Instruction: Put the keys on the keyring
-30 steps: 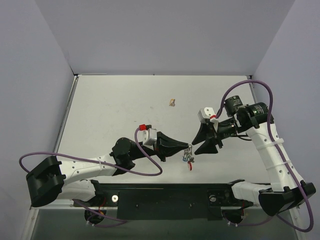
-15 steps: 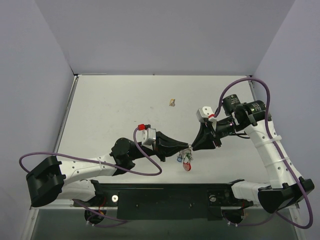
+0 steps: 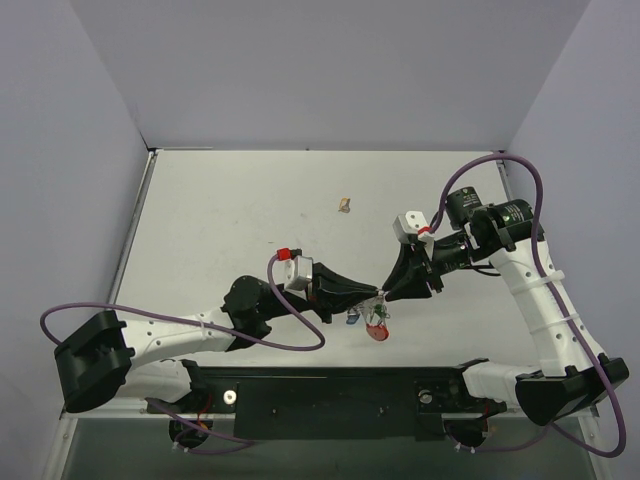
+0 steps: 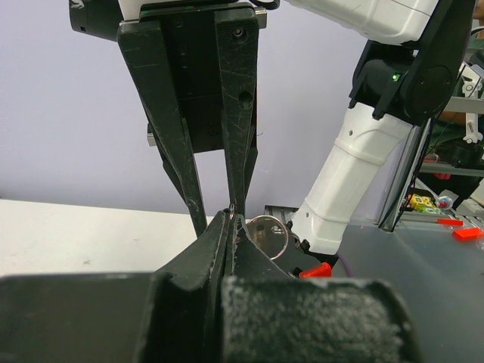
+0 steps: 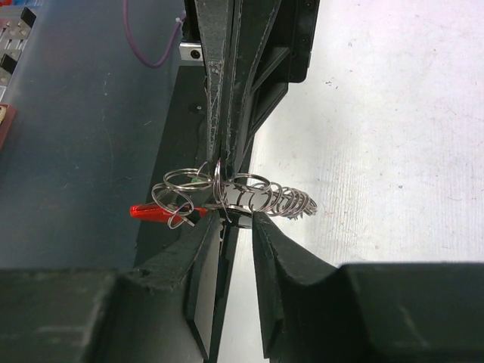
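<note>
My left gripper (image 3: 377,297) is shut on the thin edge of the keyring (image 4: 230,213), held up off the table. A bunch of small silver rings and keys (image 5: 249,198) hangs from it, with a red bit (image 5: 155,211) and a blue bit (image 3: 354,319) among them. My right gripper (image 5: 238,220) meets it tip to tip from the right. Its jaws stand narrowly apart on either side of one ring of the bunch. In the left wrist view the right fingers (image 4: 189,178) come down from above, and one round ring (image 4: 270,230) shows beside my pinched tips.
A small tan lump (image 3: 345,205) lies on the white table (image 3: 220,220) farther back. Lilac walls close the left, back and right sides. The black base bar (image 3: 330,392) runs along the near edge. Purple cables loop off both arms.
The right gripper has stayed at the left gripper's tips and its jaws have narrowed. The hanging bunch has swung a little under the tips. The left arm has held still.
</note>
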